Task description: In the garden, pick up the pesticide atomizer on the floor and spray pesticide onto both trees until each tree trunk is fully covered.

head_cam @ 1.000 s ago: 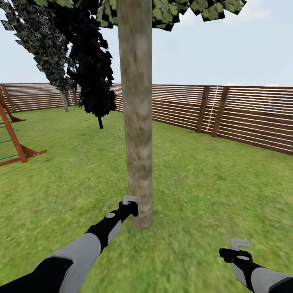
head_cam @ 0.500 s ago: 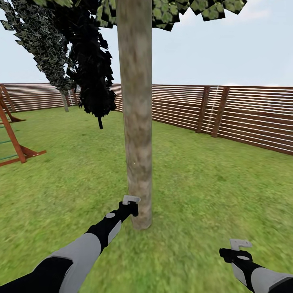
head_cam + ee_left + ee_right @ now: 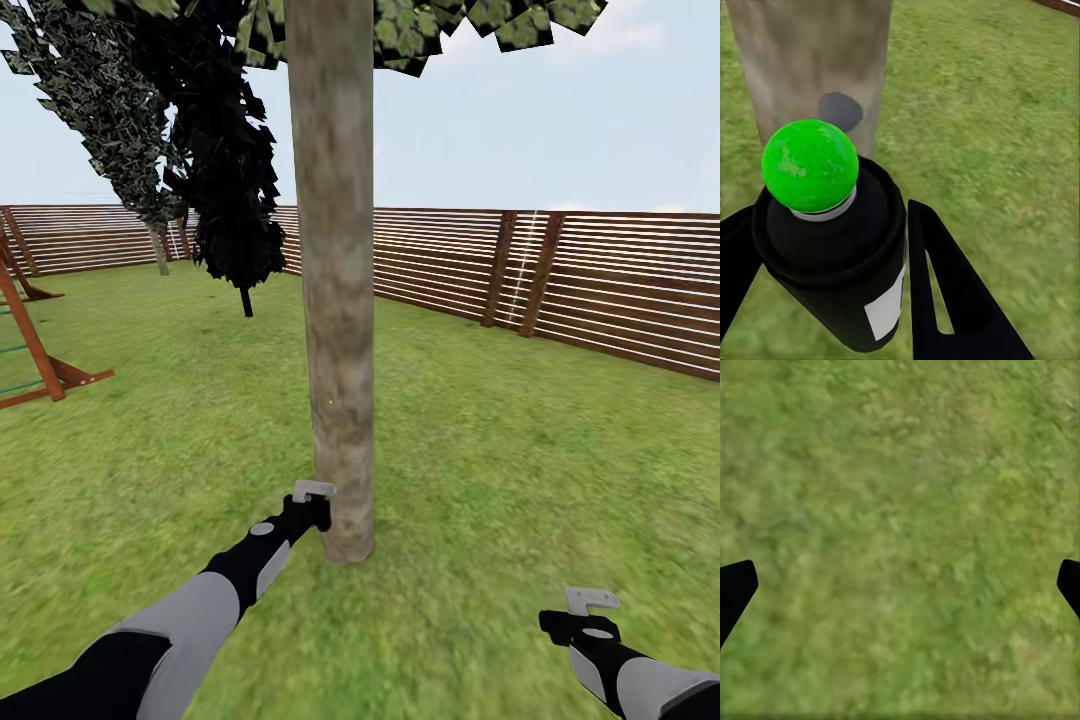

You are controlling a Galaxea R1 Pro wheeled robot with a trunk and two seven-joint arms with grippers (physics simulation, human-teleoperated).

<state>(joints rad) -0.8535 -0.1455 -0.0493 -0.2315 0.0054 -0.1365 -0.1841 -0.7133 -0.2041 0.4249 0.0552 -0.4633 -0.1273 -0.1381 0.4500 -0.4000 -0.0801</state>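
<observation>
Wooden fence (image 3: 600, 290) and playset (image 3: 40, 370) flank trunk (image 3: 338, 300).

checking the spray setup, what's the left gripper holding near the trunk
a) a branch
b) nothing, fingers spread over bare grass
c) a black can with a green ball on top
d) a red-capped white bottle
c: the left gripper clamps the pesticide atomizer, black with a green top, just before the tree trunk.

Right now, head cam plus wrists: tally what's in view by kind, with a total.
Bare grey-brown tree trunk: 1
Dark leafy trees behind: 2
Pesticide atomizer, held in left gripper: 1
Grippers, with right gripper: 2
Wooden fence: 1
Red-brown playset frame: 1
Total: 8
</observation>
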